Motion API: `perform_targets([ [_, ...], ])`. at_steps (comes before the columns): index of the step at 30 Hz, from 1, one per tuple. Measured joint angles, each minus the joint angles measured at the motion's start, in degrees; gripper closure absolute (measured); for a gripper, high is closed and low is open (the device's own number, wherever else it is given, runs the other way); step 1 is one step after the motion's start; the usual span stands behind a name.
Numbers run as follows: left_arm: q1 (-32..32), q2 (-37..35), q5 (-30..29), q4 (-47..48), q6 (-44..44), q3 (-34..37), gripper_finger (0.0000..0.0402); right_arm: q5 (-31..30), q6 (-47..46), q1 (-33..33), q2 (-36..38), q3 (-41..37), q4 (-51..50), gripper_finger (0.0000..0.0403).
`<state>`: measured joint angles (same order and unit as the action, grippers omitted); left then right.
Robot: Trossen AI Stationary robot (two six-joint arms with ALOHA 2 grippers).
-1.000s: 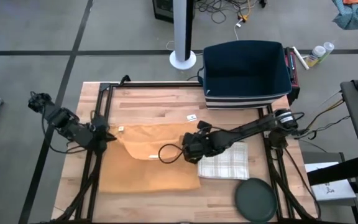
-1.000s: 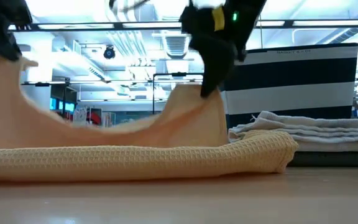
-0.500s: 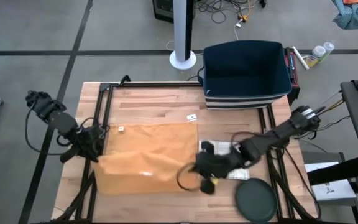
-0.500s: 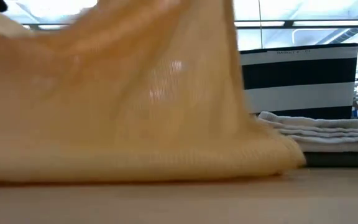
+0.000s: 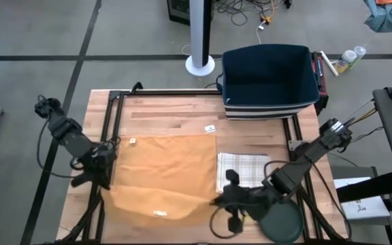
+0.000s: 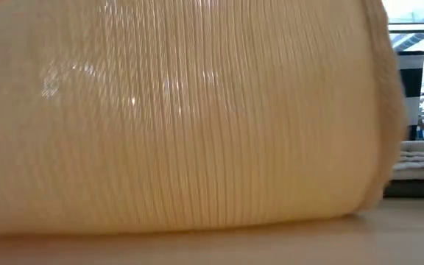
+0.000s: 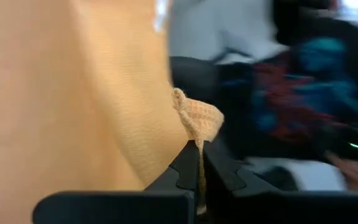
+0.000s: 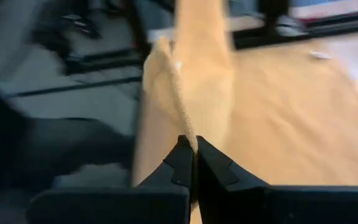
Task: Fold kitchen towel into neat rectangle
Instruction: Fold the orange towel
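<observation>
- Gripping one corner each, the left gripper (image 7: 197,163) and right gripper (image 8: 193,163) were clamped shut on the orange kitchen towel (image 5: 165,173), which lay mid-table with its near edge lifted.
- Judging by that, the first fold was only under way: the carried edge was not yet laid down, and smoothing and any further folds remained.
- A folded checked towel (image 5: 245,171) sat just beside it, a dark round plate (image 5: 281,221) near the right arm, a striped bin (image 5: 269,82) behind; none blocked the fold.

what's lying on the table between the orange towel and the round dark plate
A folded checked cloth lies between the orange towel and the dark plate, with the right tool and its arm crossing there too; the high view shows it.
</observation>
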<state>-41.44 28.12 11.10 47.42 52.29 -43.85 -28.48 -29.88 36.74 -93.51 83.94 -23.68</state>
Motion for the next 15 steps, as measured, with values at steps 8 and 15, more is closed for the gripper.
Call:
perform_targets([
  [8, -0.2, -1.9, -18.1, 17.2, 6.6, -0.3, 0.0401, -2.2, -9.8, -8.7, -4.2, -2.4, -12.8, 0.0403],
  [15, -0.1, -1.8, -29.7, 28.4, 19.0, 0.5, 0.0401, -2.0, -9.4, -17.5, -10.0, -4.5, -12.1, 0.0403],
])
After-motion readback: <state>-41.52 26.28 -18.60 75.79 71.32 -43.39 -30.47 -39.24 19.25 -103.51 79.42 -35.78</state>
